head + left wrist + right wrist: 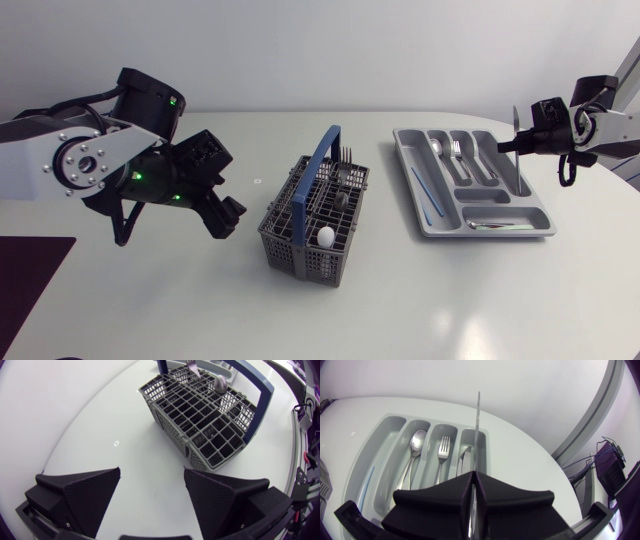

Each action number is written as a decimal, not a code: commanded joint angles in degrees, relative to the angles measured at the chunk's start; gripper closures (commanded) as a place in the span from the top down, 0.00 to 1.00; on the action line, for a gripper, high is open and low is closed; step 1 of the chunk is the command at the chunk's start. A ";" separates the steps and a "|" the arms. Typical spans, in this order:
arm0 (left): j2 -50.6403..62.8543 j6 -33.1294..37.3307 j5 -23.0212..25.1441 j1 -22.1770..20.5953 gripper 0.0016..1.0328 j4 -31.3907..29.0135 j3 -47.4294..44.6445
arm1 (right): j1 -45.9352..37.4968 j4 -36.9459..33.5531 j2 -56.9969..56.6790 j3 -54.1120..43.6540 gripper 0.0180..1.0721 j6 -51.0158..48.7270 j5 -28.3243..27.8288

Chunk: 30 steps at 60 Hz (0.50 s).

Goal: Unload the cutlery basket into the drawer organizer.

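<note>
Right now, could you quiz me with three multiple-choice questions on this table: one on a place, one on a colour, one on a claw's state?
1. Where does the right claw hold its knife?
A) above the drawer organizer
B) beside the left arm
C) on the floor

2. What colour is the cutlery basket handle?
A) red
B) blue
C) yellow

3. How is the left claw?
A) shut on a fork
B) shut on the handle
C) open and empty

Answers:
1 A, the knife sticks out ahead of the claw, over the drawer organizer.
2 B, the arch over the grey basket is blue.
3 C, its fingers stand apart over bare table.
</note>
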 commanded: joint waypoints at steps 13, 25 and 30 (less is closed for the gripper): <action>-1.00 0.31 0.23 0.16 0.95 0.28 -1.78 | -0.16 0.63 3.41 -2.52 0.06 0.02 0.77; -1.00 0.40 0.23 0.25 0.95 0.28 -2.13 | 0.10 1.86 5.96 -1.29 0.06 0.11 2.53; -1.18 0.48 0.23 0.34 0.95 0.28 -2.21 | 0.36 2.47 6.58 -0.94 0.06 0.02 3.93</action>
